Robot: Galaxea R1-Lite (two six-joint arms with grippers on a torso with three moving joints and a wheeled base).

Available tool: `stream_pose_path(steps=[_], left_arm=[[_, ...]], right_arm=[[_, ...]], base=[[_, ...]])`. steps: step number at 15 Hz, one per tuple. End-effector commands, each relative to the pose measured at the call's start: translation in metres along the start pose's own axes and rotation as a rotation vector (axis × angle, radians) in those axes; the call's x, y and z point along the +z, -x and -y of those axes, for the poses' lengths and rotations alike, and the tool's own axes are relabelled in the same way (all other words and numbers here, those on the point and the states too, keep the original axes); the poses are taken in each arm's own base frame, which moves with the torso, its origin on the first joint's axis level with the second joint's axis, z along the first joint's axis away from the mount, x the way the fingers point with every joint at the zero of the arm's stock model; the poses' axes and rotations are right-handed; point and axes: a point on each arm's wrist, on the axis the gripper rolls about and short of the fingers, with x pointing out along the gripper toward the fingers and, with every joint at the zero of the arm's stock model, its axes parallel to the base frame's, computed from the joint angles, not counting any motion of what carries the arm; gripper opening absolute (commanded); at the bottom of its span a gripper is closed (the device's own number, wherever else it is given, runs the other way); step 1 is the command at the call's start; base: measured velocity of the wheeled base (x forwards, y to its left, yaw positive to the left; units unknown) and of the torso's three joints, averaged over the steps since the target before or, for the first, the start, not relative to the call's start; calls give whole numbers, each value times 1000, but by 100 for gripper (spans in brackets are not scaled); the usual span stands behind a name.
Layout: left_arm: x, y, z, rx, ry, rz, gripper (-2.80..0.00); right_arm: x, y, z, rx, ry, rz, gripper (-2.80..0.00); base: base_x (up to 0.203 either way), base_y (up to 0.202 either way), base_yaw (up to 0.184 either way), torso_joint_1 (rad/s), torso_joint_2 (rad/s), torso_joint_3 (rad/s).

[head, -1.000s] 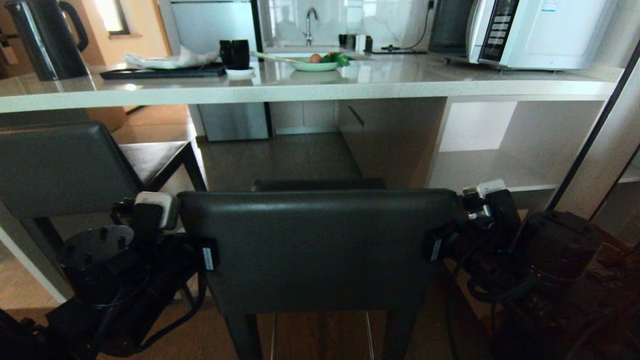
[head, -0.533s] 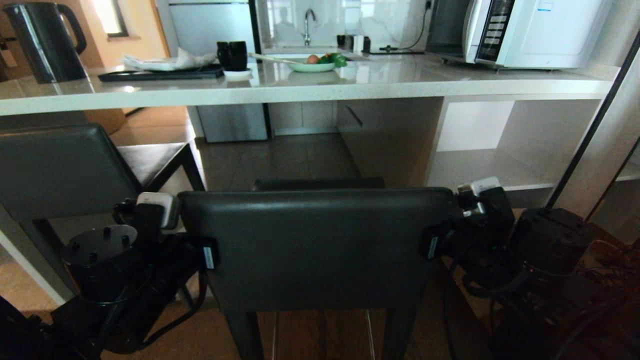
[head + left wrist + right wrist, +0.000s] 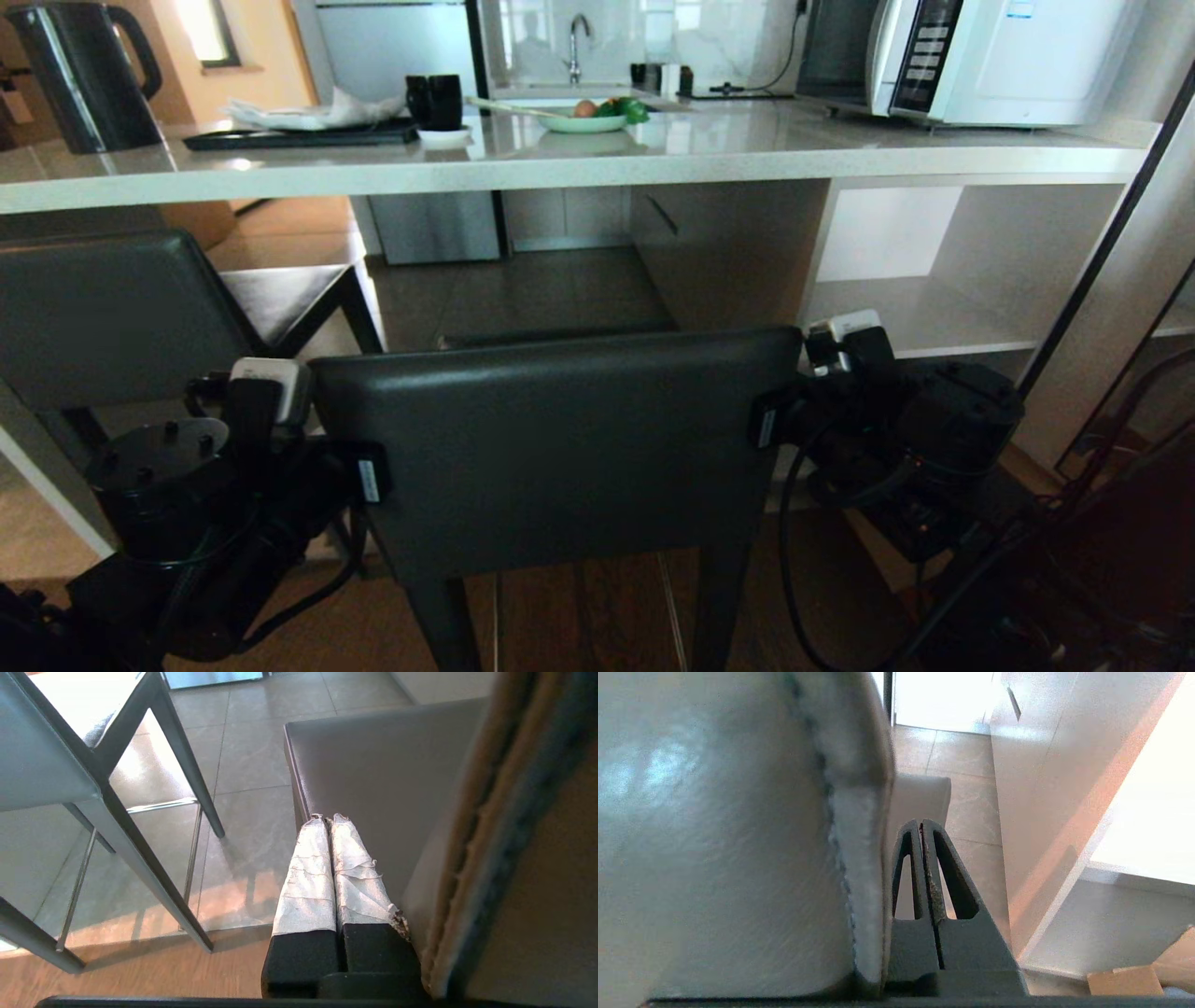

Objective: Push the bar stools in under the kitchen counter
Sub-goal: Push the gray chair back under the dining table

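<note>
One bar stool stands before me, its dark-grey backrest between my two arms. My left gripper, white-taped fingers shut and empty, lies along the backrest's left edge above the seat. At the backrest's right edge my right gripper is shut with nothing held, close to the counter's side panel. The second bar stool stands to the left, its seat partly beneath the kitchen counter. The near stool's backrest sits slightly askew, its right end farther in.
On the counter are a black kettle, a dark tray, black mugs, a plate of food and a microwave. Open white shelves lie right of the stool. A slanted black pole stands at far right.
The near stool's backrest has shifted left and toward the counter, its right end going farther. My right arm has advanced with it; the left arm moved slightly left. Both grippers stayed shut.
</note>
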Motion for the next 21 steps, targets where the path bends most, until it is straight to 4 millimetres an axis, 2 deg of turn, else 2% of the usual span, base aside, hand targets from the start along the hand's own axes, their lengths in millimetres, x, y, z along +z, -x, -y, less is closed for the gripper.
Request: stream_pose_path(steps=[1, 3, 10, 14, 18, 21], left_arm=[[2, -11, 0, 21, 8, 20, -280], [4, -25, -4, 49, 12, 30, -280], [3, -15, -8, 50, 12, 23, -280], [5, -12, -7, 44, 14, 31, -280], [2, -11, -8, 45, 12, 20, -280], [2, -14, -8, 48, 12, 17, -280]], right_arm=[[-6, 4, 0, -4, 3, -8, -280], [-4, 6, 1, -6, 2, -1, -280], [-3, 3, 6, -22, 1, 4, -280], [-3, -16, 19, -72, 0, 23, -280], [-2, -30, 22, -89, 4, 38, -280], [-4, -28, 23, -96, 26, 27, -280]], base=[[0, 0, 0, 0, 0, 0], [0, 0, 0, 0, 0, 0], [0, 0, 0, 0, 0, 0], [0, 0, 0, 0, 0, 0], [0, 0, 0, 0, 0, 0], [0, 0, 0, 0, 0, 0]])
